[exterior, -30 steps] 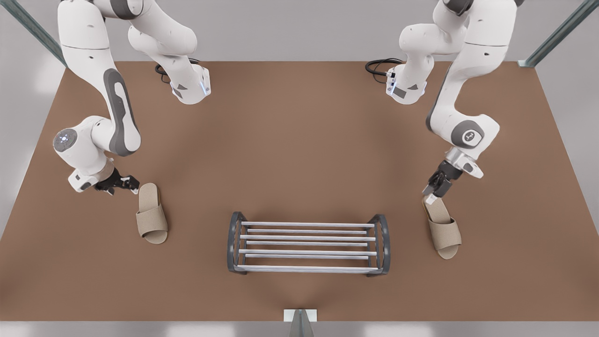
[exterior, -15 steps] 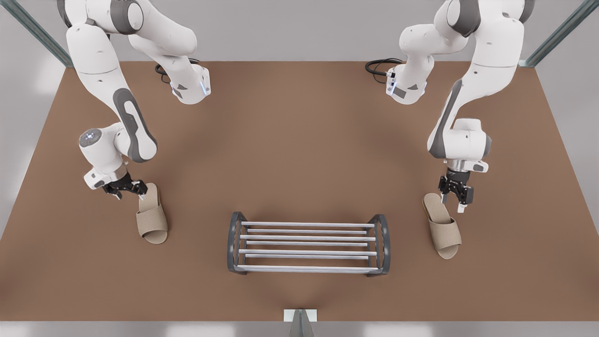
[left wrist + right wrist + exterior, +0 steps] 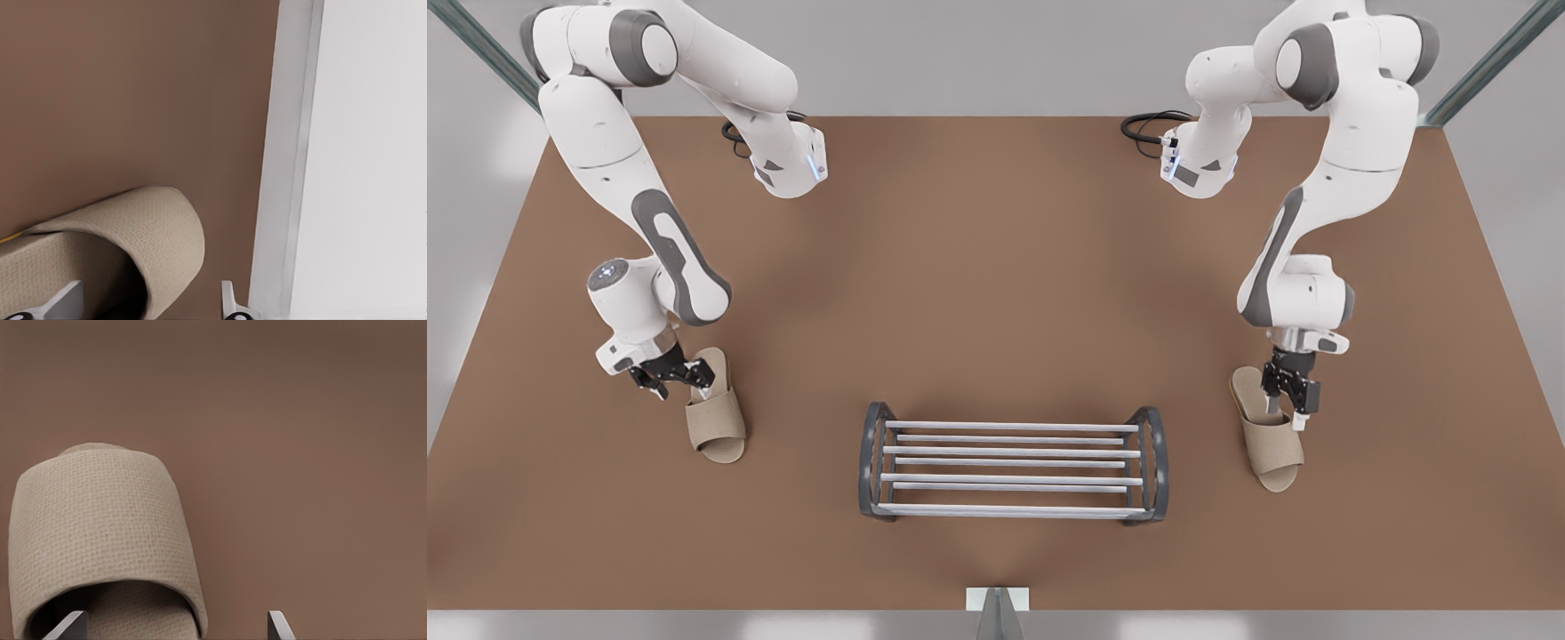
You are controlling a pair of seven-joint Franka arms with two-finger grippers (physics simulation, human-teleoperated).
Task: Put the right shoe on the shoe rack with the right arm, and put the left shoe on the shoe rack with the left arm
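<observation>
Right pincer (image 3: 674,378) sits low over the heel end of the right shoe (image 3: 719,422), on the front view's left side of the tabletop (image 3: 996,267). Its jaws are spread wide and hold nothing. In the right wrist view, one finger (image 3: 70,623) is over the insole just behind the strap and the other (image 3: 277,623) is outside the shoe above bare tabletop. I can't tell if either touches.

Left pincer (image 3: 1285,402) points down at the outer rim of the left shoe (image 3: 1272,449), toward the tabletop's edge on the front view's right. It's also wide and gripping nothing. In the left wrist view, one finger (image 3: 63,300) is by the strap opening and the other (image 3: 230,307) is off the shoe, w/ the tabletop's edge just past it.

Both shoes lie flat on the tabletop w/ toes toward the edge nearest the front camera, the left one angled a bit outward. Shoe rack (image 3: 1005,452) stands between them near that same edge, approx. centred and well apart from both.
</observation>
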